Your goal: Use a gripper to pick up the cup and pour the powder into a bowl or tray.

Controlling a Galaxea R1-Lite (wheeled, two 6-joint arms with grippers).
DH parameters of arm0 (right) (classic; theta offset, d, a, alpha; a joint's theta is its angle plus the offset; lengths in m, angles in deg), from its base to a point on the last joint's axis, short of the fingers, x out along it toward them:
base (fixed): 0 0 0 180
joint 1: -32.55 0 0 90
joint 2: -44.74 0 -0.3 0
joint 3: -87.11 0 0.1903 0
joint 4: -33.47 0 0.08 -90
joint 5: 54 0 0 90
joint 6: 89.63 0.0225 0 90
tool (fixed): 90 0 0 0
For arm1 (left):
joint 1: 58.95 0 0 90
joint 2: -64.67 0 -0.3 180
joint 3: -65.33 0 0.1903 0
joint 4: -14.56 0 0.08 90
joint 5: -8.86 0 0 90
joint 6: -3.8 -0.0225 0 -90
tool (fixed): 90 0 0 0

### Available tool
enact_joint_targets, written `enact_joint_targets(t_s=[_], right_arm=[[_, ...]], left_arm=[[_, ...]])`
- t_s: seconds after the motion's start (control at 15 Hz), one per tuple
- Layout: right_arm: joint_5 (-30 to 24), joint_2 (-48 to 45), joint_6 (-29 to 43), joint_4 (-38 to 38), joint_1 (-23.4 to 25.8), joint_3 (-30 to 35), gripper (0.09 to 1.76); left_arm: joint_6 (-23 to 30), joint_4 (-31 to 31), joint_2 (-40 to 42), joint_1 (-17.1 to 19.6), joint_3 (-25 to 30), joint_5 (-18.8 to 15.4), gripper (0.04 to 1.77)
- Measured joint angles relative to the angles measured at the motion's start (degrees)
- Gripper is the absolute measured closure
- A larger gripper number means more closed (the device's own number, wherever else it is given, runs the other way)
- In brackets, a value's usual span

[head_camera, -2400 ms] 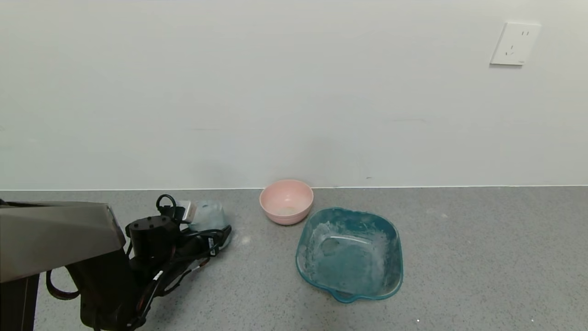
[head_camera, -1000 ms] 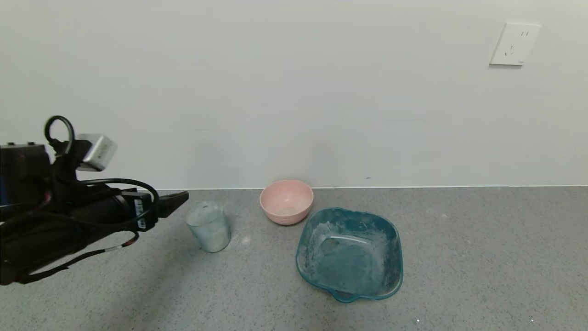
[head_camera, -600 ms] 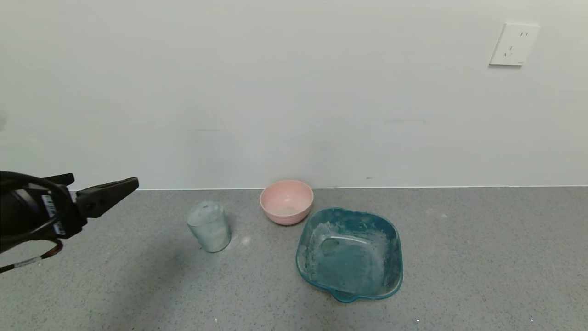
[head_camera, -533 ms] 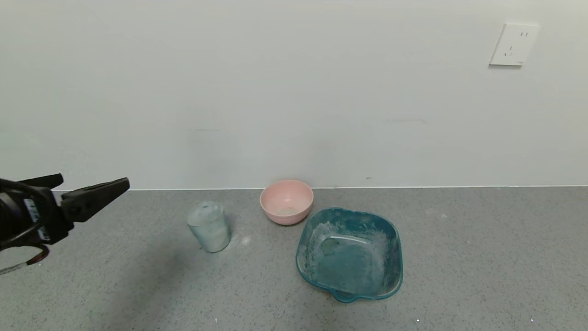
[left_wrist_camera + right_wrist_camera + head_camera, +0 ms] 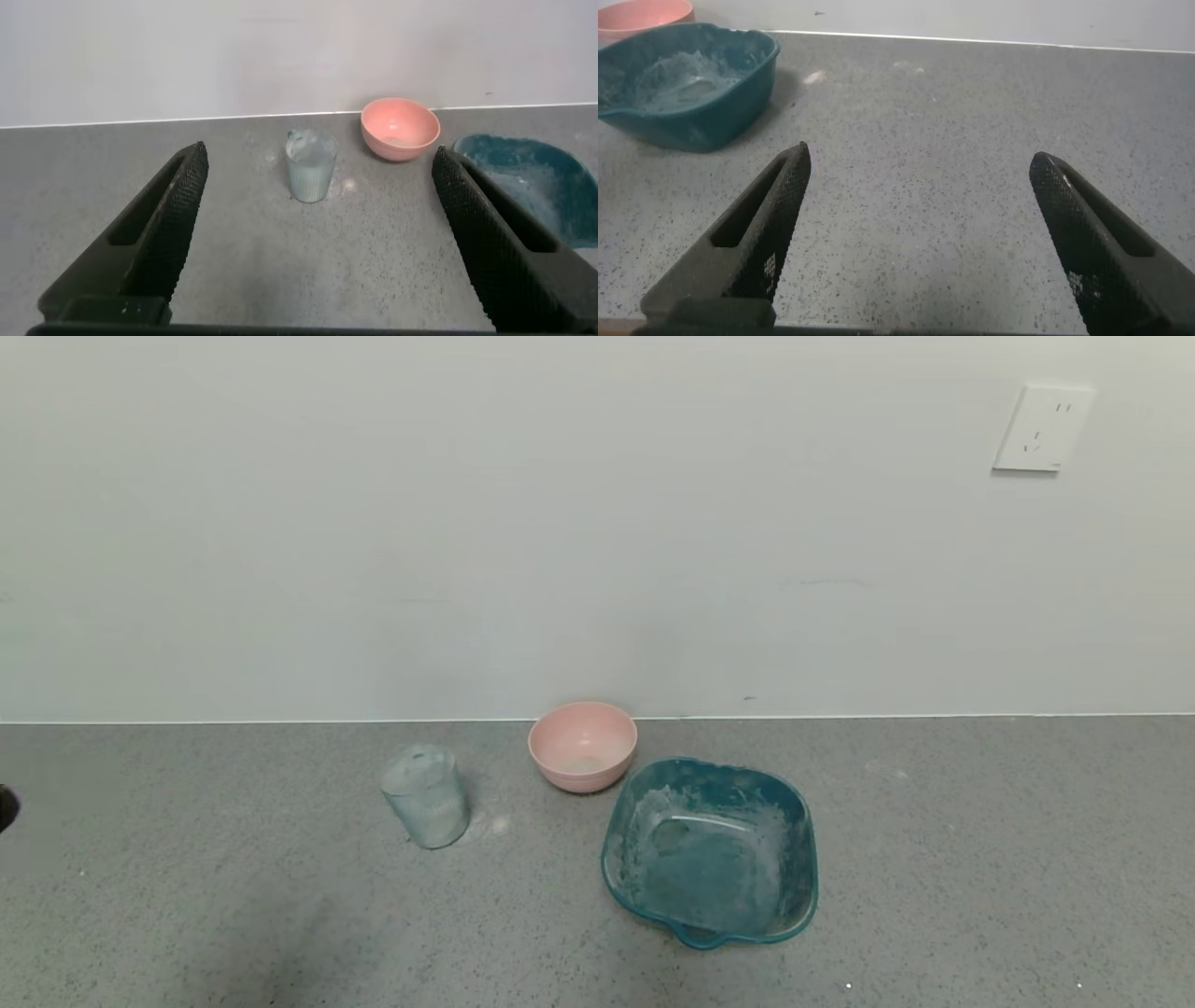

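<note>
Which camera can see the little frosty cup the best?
The head view shows it best: the whole cup stands upright on the grey counter, left of the pink bowl. The left wrist view also shows the cup, farther off, between the open left pincer's fingers. The right wrist view doesn't show it.

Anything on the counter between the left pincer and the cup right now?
No. In the left wrist view, only bare grey counter lies between the open left pincer and the upright cup.
</note>
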Motion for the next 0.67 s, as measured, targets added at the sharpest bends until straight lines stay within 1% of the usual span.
enact_joint_targets(t_s=[0.13, 0.27, 0.47, 0.67], right_arm=[[0.0, 0.0, 0.0, 0.0, 0.0, 0.0, 0.14], [0.0, 0.0, 0.0, 0.0, 0.0, 0.0, 0.14], [0.0, 0.0, 0.0, 0.0, 0.0, 0.0, 0.14], [0.0, 0.0, 0.0, 0.0, 0.0, 0.0, 0.14]], left_arm=[[0.0, 3.7, 5.3, 0.0, -0.2, 2.1, 0.10], [0.0, 5.5, 9.6, 0.9, -0.7, 4.2, 0.10], [-0.1, 6.5, 14.0, 4.3, -0.9, 4.4, 0.10], [-0.2, 9.3, 18.3, 6.0, 0.0, 3.8, 0.09]])
